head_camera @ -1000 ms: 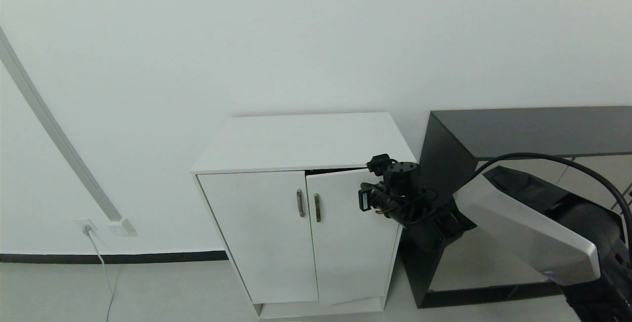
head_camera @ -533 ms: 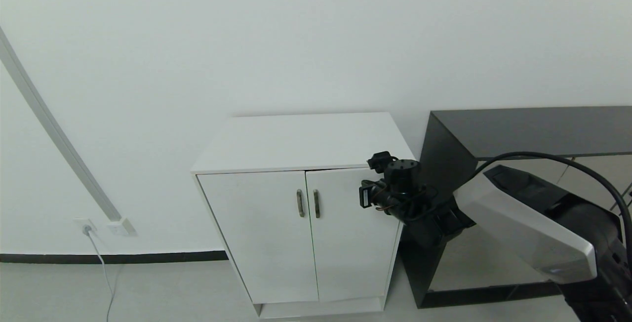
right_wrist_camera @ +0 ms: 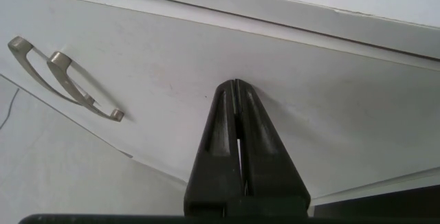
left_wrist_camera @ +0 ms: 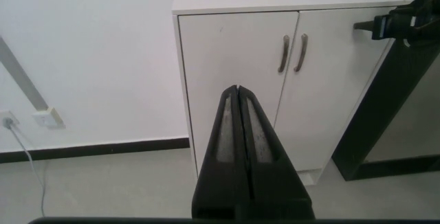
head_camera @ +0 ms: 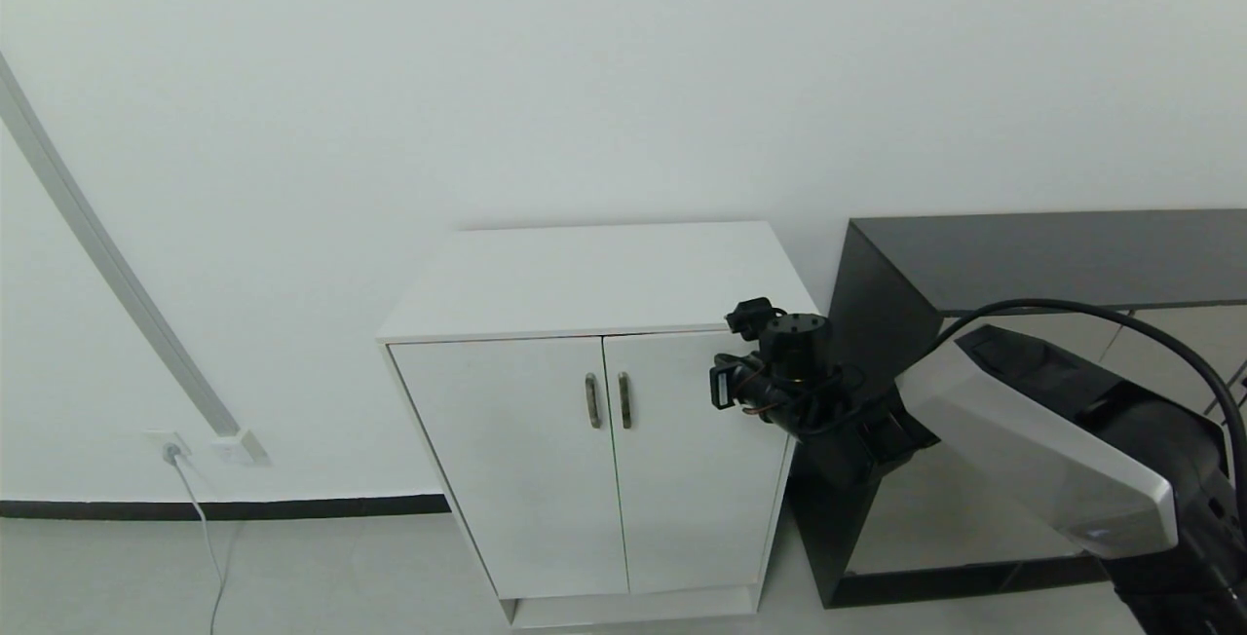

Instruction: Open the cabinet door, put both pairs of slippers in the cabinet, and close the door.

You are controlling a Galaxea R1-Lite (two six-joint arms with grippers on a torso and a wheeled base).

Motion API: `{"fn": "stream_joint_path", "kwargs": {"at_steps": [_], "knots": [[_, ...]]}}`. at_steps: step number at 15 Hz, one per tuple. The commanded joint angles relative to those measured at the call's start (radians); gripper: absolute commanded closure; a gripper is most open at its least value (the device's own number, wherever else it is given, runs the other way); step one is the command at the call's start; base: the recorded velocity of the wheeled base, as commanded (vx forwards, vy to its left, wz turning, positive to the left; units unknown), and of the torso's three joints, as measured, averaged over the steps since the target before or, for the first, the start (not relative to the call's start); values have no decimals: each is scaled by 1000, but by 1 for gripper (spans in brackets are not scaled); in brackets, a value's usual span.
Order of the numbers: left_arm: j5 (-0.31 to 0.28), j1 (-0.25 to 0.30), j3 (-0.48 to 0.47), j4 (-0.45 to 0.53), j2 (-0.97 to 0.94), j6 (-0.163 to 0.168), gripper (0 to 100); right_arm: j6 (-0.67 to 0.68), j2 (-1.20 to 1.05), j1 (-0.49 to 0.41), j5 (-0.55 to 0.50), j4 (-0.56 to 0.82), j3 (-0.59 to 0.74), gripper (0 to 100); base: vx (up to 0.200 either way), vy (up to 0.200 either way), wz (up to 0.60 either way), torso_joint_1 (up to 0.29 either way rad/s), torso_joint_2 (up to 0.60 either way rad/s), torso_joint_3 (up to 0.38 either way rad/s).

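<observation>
At the left, the left gripper (left_wrist_camera: 237, 90) hangs in front of the white two-door wooden cabinet (head_camera: 594, 275), well apart from it, its fingers pressed together on nothing. The cabinet stands against the white wall, and its plain white left door (head_camera: 507, 460) lies flat in the frame. At the middle seam the two curved metal handles (head_camera: 607, 400) sit side by side and level with each other. The white right door (head_camera: 682, 489), ajar a second ago with a dark gap under the cabinet top, now sits flush with its neighbour, and that gap is gone. The right gripper (head_camera: 719, 386), clenched and empty, rests its tips against the face of that door, high up and toward the hinge side, having eased in with the panel. Just beside the cabinet on the right stands the glossy black side table (head_camera: 1023, 245). By my reading the push has done its work: the door is closed, the slippers are presumably inside, and the task looks all but finished, with only the arm to draw away
</observation>
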Motion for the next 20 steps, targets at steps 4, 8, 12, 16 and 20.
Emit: {"fn": "stream_joint_path", "kwargs": {"at_steps": [4, 8, 12, 16, 20], "knots": [[3, 0, 0, 0, 0, -2, 100, 0, -1, 0, 0, -1, -7, 100, 0, 0, 0, 0, 0, 0], [3, 0, 0, 0, 0, -2, 100, 0, 2, 0, 1, 0, -21, 100, 0, 0, 0, 0, 0, 0], [3, 0, 0, 0, 0, 0, 100, -2, 10, 2, 1, 2, -36, 100, 0, 0, 0, 0, 0, 0], [3, 0, 0, 0, 0, -2, 100, -8, 9, 2, 0, 0, -36, 100, 0, 0, 0, 0, 0, 0], [3, 0, 0, 0, 0, -3, 100, -8, -94, 11, 0, -15, 79, 100, 0, 0, 0, 0, 0, 0]]}}
